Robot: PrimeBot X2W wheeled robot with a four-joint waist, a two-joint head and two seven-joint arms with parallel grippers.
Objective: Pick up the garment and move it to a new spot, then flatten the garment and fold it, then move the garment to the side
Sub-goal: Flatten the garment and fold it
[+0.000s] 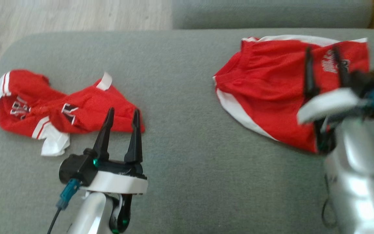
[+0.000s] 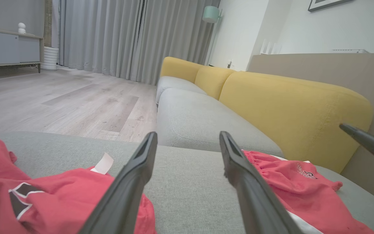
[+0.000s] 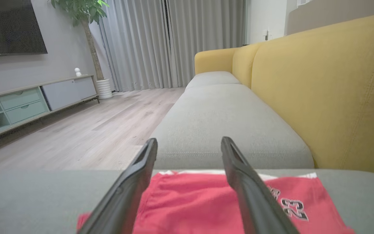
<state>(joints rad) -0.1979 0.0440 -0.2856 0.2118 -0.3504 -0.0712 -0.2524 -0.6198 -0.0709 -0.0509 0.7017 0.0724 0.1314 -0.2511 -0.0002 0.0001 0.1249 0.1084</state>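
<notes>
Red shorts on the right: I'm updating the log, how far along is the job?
Not done yet: the red shorts lie unfolded at the right end of the cushion. In hand: nothing; the right gripper is open over them, the left gripper open by the crumpled jersey. Left: folding the shorts, and perhaps that jersey, not yet flattened.
</notes>
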